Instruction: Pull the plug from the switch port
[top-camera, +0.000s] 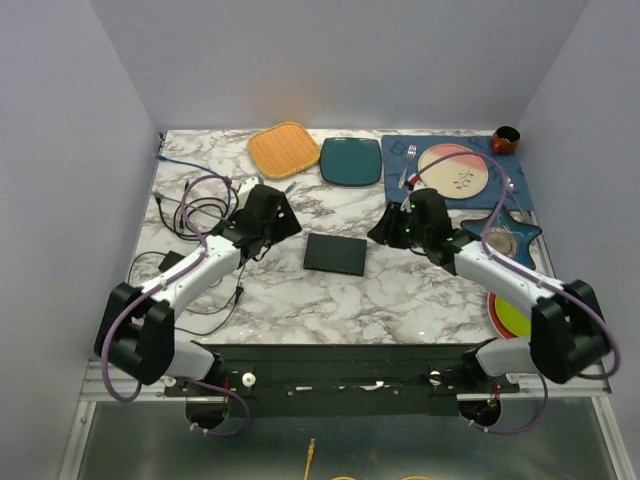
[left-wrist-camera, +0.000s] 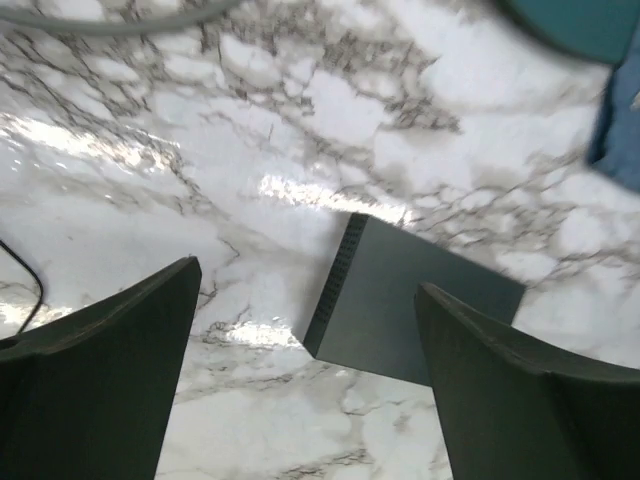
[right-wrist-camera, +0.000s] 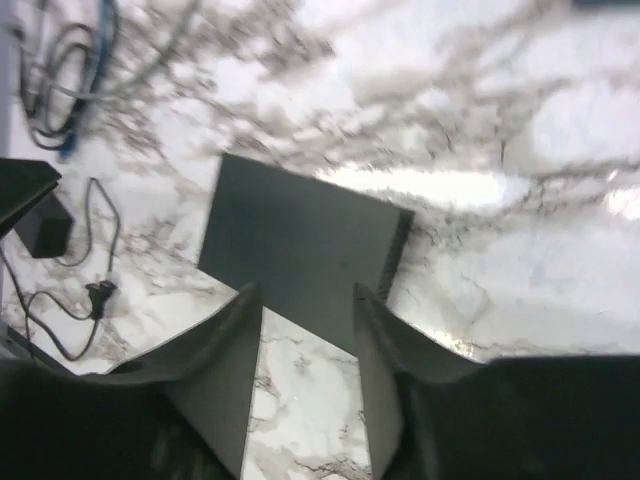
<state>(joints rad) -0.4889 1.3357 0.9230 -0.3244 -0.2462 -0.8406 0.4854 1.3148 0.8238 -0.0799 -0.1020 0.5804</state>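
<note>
One switch (top-camera: 335, 254), a flat matte-black box, lies flat near the middle of the marble surface (top-camera: 400, 300), between the two arms. A slotted vent runs along one short side. Its top is bare.

Left jaws: spread wide, nothing between them, over bare marble just left of the switch and not touching it. The left arm (top-camera: 190, 275) reaches in from the near left corner.

Right jaws: moderately apart, nothing held. The switch's near edge shows through the gap in the wrist view. The right arm (top-camera: 500, 265) comes in from the near right, its head just right of the switch and clear of it.

Left of the left arm lies a tangle of black cables (top-camera: 195, 210), with a blue cable (top-camera: 170, 158) at the far left corner.

The far edge carries an orange square plate (top-camera: 283, 150) and a teal square plate (top-camera: 350, 160), side by side. On a blue placemat (top-camera: 510, 180) sit a pink round plate (top-camera: 452, 170) and a fork (top-camera: 408, 165). A dark red bowl (top-camera: 505, 140) sits in the far right corner.
</note>
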